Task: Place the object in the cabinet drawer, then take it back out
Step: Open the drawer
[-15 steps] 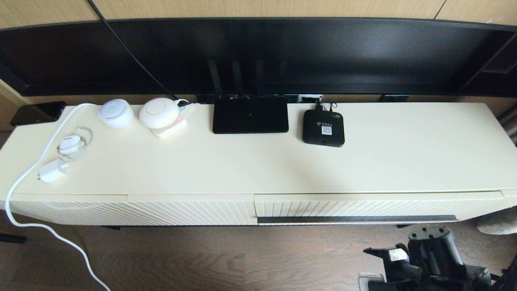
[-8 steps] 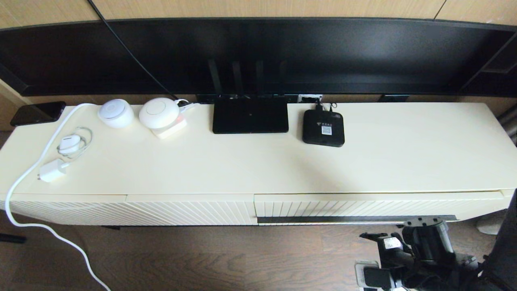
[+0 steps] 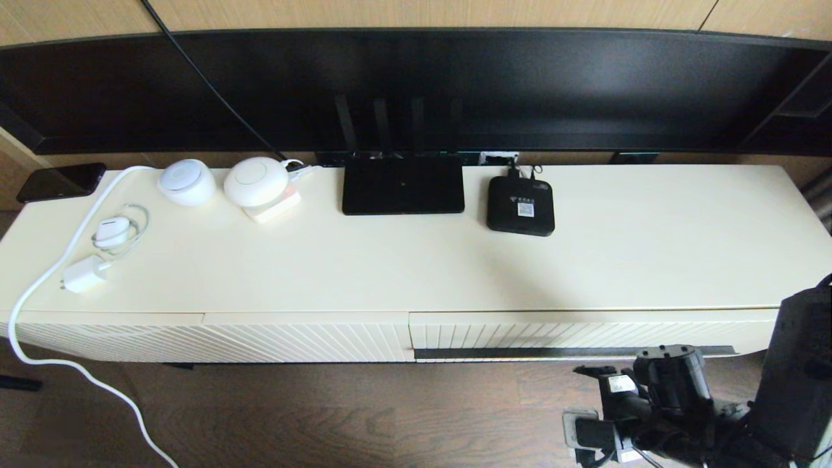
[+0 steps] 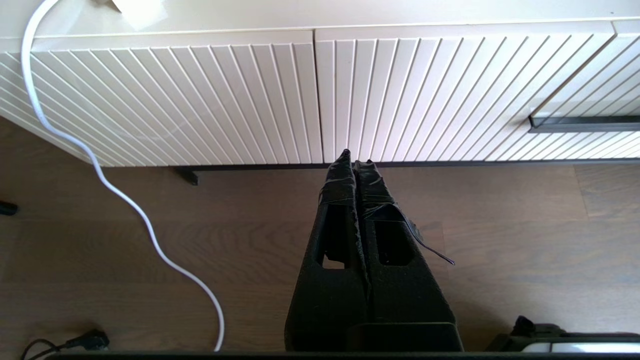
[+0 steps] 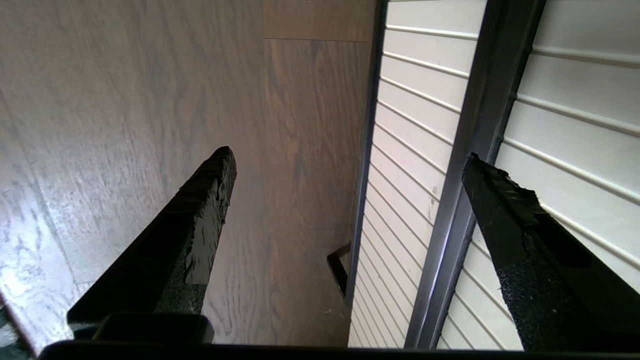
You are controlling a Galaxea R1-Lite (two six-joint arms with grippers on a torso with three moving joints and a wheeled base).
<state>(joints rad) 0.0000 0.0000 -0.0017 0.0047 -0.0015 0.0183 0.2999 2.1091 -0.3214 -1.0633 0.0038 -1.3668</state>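
Observation:
The black organizer box is out of view. The cabinet drawer [image 3: 572,333] is closed on the right half of the cream cabinet, its dark handle strip [image 3: 572,352] running along its lower edge. My right arm [image 3: 669,383] hangs low in front of the drawer's right part. In the right wrist view my right gripper [image 5: 350,160] is open and holds nothing. The handle strip [image 5: 480,125] runs close by one fingertip [image 5: 492,182], and the ribbed drawer front [image 5: 420,150] lies behind it. My left gripper [image 4: 356,162] is shut and empty, low before the diagonal-ribbed panel [image 4: 425,100]. The drawer's handle strip [image 4: 585,122] shows off to one side.
On the cabinet top [image 3: 650,260] sit a flat router [image 3: 403,187], a small black box with a sticker [image 3: 520,205], two white round devices [image 3: 187,182] [image 3: 257,182] and a white charger [image 3: 83,274]. A white cable [image 3: 78,370] trails onto the wooden floor [image 3: 325,416].
My right arm has lowered and come closer to the drawer front. A black part of that arm has come into sight at the right edge. The drawer stays closed.

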